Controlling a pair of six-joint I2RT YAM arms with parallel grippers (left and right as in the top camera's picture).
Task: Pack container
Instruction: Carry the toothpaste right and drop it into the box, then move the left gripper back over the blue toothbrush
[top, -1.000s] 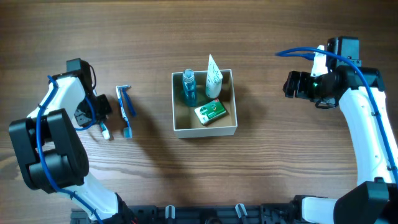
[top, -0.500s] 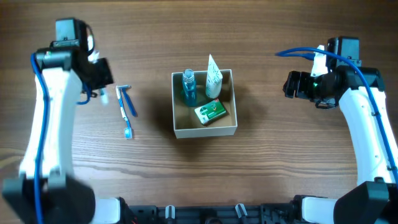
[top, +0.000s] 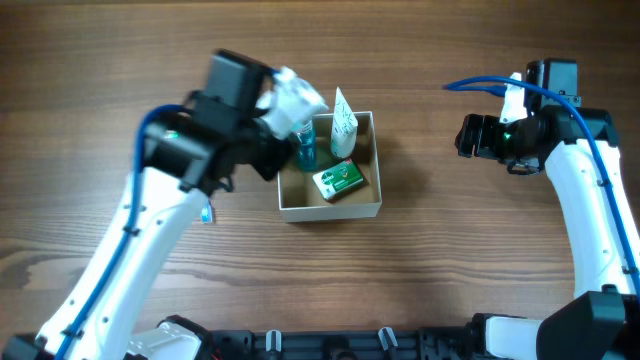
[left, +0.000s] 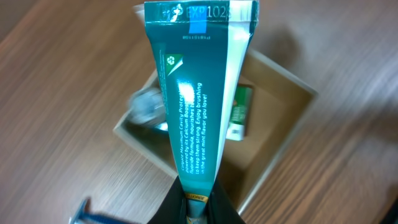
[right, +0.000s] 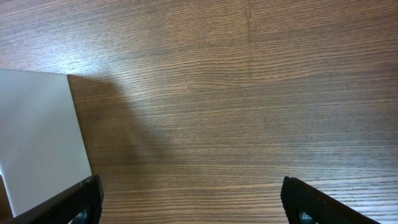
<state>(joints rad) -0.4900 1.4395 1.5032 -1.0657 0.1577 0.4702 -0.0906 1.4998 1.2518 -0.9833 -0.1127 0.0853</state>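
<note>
Brown table (right: 249, 93): wood grain, smooth, slight sheen.
Square white box (top: 330, 211): matt cardboard, tan inside.
Teal-and-white tube (left: 196, 93): glossy plastic.

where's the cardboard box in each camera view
overhead: container at centre
left wrist: container in the middle, behind the toothpaste tube, open top showing
right wrist: only its white outer wall, at the left edge
landmark: green-and-white packet inside it, seen overhead and from the left wrist
</note>
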